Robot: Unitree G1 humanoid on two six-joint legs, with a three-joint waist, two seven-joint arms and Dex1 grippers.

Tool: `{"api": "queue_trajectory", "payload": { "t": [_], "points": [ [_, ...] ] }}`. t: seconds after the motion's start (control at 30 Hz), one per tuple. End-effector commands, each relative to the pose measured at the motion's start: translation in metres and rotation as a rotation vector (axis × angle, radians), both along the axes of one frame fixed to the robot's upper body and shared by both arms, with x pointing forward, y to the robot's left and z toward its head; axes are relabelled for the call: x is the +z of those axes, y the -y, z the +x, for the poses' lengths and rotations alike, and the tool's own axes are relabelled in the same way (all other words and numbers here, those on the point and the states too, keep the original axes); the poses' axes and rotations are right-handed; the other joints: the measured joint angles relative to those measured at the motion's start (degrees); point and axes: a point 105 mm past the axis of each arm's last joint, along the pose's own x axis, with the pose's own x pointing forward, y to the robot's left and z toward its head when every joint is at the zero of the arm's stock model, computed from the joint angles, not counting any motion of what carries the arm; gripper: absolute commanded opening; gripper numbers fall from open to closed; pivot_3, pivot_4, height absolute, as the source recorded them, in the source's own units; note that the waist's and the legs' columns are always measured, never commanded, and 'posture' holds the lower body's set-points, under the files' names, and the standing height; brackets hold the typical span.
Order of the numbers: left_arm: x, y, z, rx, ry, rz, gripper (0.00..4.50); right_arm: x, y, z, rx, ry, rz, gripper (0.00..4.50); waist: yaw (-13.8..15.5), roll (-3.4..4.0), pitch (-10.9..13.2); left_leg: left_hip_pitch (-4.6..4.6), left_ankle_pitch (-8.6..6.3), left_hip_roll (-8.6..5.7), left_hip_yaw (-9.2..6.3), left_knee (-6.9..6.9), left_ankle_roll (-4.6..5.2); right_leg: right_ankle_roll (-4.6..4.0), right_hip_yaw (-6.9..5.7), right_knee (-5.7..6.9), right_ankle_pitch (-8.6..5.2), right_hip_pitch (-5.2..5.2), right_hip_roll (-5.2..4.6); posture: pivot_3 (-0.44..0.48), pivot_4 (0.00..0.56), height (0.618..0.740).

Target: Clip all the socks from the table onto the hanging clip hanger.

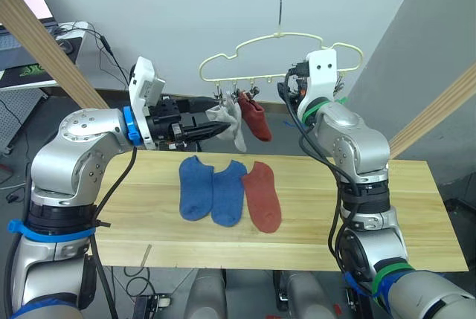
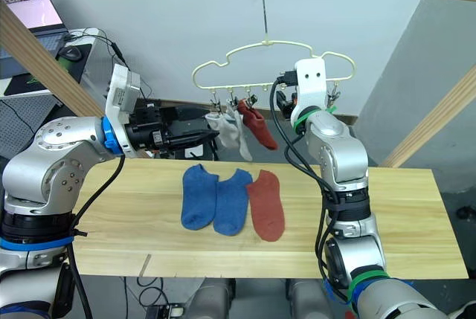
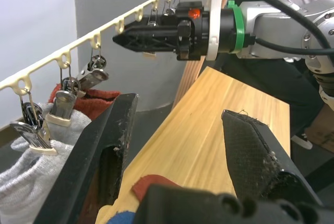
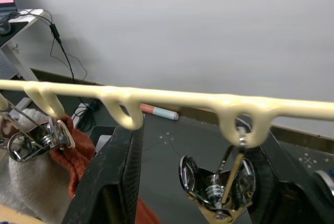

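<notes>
Lying flat on the table (image 1: 416,207) below the clip hanger (image 1: 279,55), three socks (image 1: 227,192) looked soft, light, best pinched at a cuff. Left gripper (image 3: 177,145) spread empty beside the hung socks (image 1: 242,122); right gripper (image 4: 193,182) spread beneath the hanger bar.

Left gripper (image 3: 177,145) fingers spread, just beside clipped grey sock (image 3: 31,174) under clip hanger (image 3: 104,31); table (image 3: 219,109) beneath.

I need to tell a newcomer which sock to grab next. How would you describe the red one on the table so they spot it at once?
Start at the long wooden table. Three socks lie side by side near its middle, under the clip hanger. The rust-red sock is the one nearest the robot's right; the two beside it are blue socks.
</notes>
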Motion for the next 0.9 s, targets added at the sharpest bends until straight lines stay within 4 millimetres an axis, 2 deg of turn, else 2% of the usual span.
{"api": "queue_trajectory", "payload": {
  "t": [0.03, 0.1, 0.17, 0.33, 0.43, 0.6, 0.73, 0.9],
  "points": [
    [0.01, -0.002, -0.006, 0.0, 0.046, -0.004, 2.92, 0.019, -0.004, -0.003, 0.017, 0.073, 0.003, 2.51, 0.06, 0.0, 0.0, 0.0, 0.0, 0.0, 0.0, -0.01, 0.0, 0.0, 0.0, 0.0, 0.0, 0.0, 0.0, 0.192, 0.228, 0.74],
    [0.01, -0.002, -0.006, 0.0, 0.046, -0.003, 2.92, 0.019, -0.003, -0.003, 0.014, 0.074, -0.003, 2.51, 0.1, 0.01, 0.0, 0.0, 0.0, 0.0, 0.0, -0.02, 0.0, -0.01, 0.0, 0.0, -0.01, -0.01, 0.0, 0.19, 0.233, 0.74],
    [0.01, -0.002, -0.006, 0.001, 0.045, -0.002, 2.92, 0.019, -0.002, -0.003, 0.007, 0.079, -0.011, 2.12, 0.14, 0.01, 0.01, 0.0, 0.0, 0.0, 0.0, -0.03, 0.0, -0.01, 0.0, 0.0, -0.01, -0.02, 0.0, 0.19, 0.233, 0.74],
    [0.007, -0.001, -0.007, 0.003, 0.042, 0.003, 2.92, 0.021, 0.0, -0.002, -0.006, 0.088, -0.015, 0.6, 0.31, 0.01, 0.0, 0.0, 0.0, 0.0, 0.01, -0.07, 0.0, -0.03, 0.0, -0.01, -0.02, -0.04, 0.0, 0.189, 0.232, 0.74],
    [0.002, -0.001, -0.005, 0.021, 0.028, 0.021, 2.92, 0.021, 0.001, -0.001, -0.011, 0.089, -0.015, 0.02, 0.41, 0.01, 0.0, 0.0, 0.0, 0.0, 0.02, -0.11, 0.0, -0.04, 0.0, -0.02, -0.02, -0.05, 0.0, 0.189, 0.229, 0.74],
    [-0.023, 0.002, -0.001, 0.078, -0.054, 0.136, 2.92, 0.022, 0.003, -0.001, -0.02, 0.092, -0.014, 0.02, 0.51, 0.01, 0.0, 0.01, 0.01, 0.0, 0.02, -0.21, 0.0, -0.05, 0.0, -0.03, -0.03, -0.08, 0.0, 0.183, 0.23, 0.74],
    [-0.038, 0.01, 0.001, 0.084, -0.113, 0.131, 2.92, 0.023, 0.003, -0.001, -0.021, 0.09, -0.009, 0.02, 0.62, 0.01, 0.0, 0.0, 0.01, 0.0, 0.04, -0.23, 0.0, -0.06, 0.01, -0.04, -0.04, -0.1, 0.0, 0.179, 0.232, 0.74],
    [-0.06, 0.031, 0.012, 0.111, -0.103, 0.128, 4.35, 0.026, 0.0, -0.002, -0.007, 0.094, -0.003, 0.02, 0.84, 0.01, 0.0, 0.0, 0.01, 0.01, 0.04, -0.23, 0.0, -0.06, 0.0, -0.04, -0.04, -0.1, 0.0, 0.172, 0.233, 0.74]
  ]
}}
